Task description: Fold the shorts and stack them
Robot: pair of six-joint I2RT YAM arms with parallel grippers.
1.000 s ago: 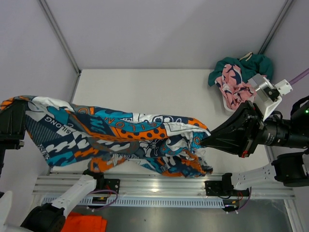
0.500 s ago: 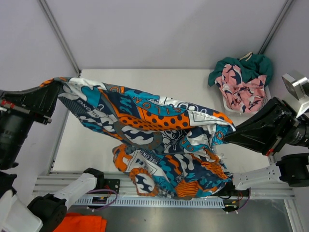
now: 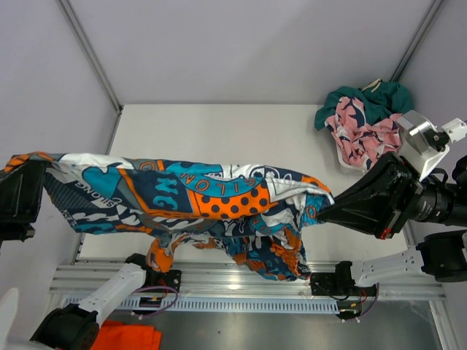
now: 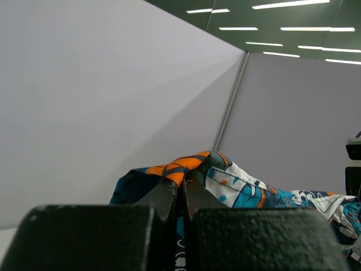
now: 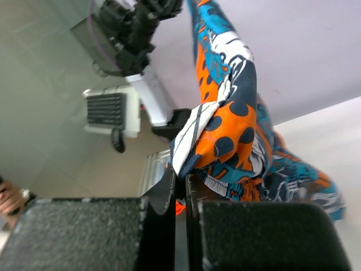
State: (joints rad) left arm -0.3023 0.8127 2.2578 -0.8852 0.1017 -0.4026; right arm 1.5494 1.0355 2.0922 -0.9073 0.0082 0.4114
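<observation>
We find the left tool (image 3: 40, 175) and right tool (image 3: 322, 211) both clamped tight on the print shorts (image 3: 197, 193), stretched between them above the bench (image 3: 219, 131). Two other shorts (image 3: 361, 124) lie heaped at its far right corner.

I am holding the blue, orange and white print shorts (image 3: 219, 193) in the air, stretched wide between my left claw (image 4: 180, 185) and right claw (image 5: 179, 179), each pinching one end. Loose folds are hanging below. The pink shark shorts (image 3: 359, 137) are lying crumpled at the far right, touching the teal shorts (image 3: 368, 98) bunched behind them.
</observation>
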